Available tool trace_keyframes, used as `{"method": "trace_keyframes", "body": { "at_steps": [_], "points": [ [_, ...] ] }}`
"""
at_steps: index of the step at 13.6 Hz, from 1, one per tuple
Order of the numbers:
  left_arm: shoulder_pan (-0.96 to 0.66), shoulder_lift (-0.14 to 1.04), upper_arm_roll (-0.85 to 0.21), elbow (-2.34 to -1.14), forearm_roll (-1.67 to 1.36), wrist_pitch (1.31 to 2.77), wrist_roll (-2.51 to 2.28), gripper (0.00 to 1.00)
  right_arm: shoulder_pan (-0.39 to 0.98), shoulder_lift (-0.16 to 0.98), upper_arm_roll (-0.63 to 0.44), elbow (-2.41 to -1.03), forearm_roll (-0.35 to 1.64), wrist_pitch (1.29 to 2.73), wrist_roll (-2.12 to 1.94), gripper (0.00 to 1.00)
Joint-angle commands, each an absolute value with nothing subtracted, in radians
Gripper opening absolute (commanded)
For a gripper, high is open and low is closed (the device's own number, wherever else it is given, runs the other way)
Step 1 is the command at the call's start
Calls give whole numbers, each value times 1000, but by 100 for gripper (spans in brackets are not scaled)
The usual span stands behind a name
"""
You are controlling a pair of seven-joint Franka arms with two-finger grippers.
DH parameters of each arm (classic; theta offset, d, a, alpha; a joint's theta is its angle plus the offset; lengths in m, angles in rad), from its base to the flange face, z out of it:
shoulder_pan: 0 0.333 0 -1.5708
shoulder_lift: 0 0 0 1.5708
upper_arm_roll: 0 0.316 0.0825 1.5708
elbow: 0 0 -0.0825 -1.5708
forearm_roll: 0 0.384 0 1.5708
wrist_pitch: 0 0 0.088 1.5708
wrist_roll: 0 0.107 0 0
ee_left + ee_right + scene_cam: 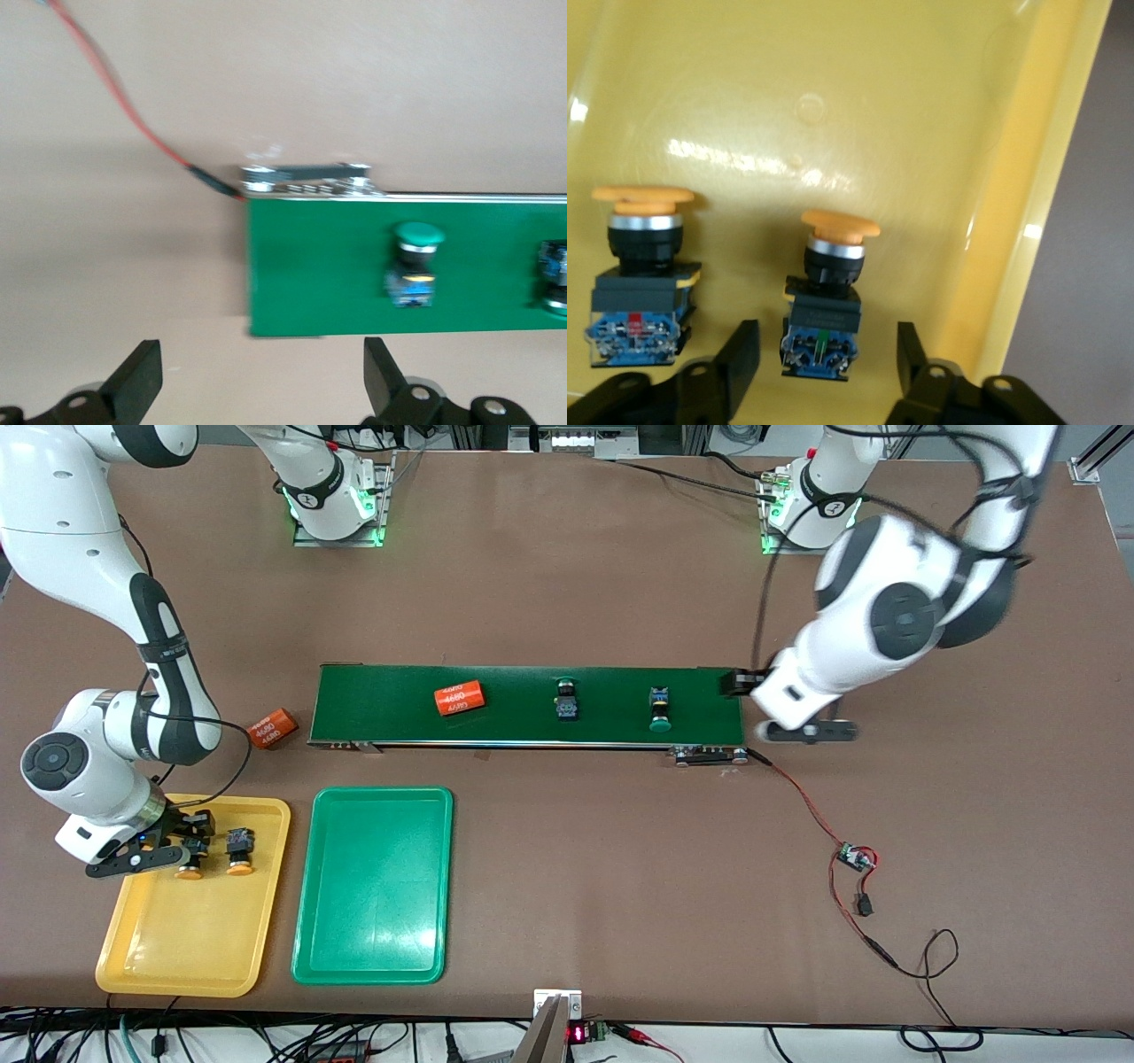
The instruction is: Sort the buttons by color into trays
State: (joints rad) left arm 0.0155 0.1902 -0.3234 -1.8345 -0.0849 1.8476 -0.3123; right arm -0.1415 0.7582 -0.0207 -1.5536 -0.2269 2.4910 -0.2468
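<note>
The left claw, open and empty over bare counter just off the belt's end, stood nearest the green-capped black-and-blue push-button lying crosswise on the long dark green belt.

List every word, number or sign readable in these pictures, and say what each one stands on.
"4680", printed in white and repeated, on the orange cylinder lying on the green belt.
"4680", again repeated, on the second orange cylinder on the table beside the belt's end.
Red digits glow on the small display at the table's edge nearest the front camera: too small to read.
The buttons and trays show no readable text.
</note>
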Motion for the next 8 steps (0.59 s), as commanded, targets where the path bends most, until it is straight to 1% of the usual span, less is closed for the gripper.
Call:
{"method": "trace_keyframes", "body": {
  "at_steps": [1,2,3,4,6,8],
  "points": [
    [-18,112,-172,-1845,-51,1774,-157,100,-155,669,20,-1549,-178,2339,-253,100],
    [-28,89,-141,-1842,4,1757,-134,100,-153,623,24,-1546,-134,2262,-253,100],
    [-25,66,-134,-1836,33,1732,-112,100,-147,588,25,-1528,-95,2175,-253,100],
    [-20,40,-127,-1807,34,1673,-104,100,-135,551,25,-1523,-63,2111,-252,100],
    [-17,58,-123,-1673,32,1492,-103,100,-101,487,23,-1523,-37,2021,-233,100],
    [-24,54,-88,-1600,26,1465,-103,100,-75,437,23,-1526,-34,1936,-203,100]
  ]
}}
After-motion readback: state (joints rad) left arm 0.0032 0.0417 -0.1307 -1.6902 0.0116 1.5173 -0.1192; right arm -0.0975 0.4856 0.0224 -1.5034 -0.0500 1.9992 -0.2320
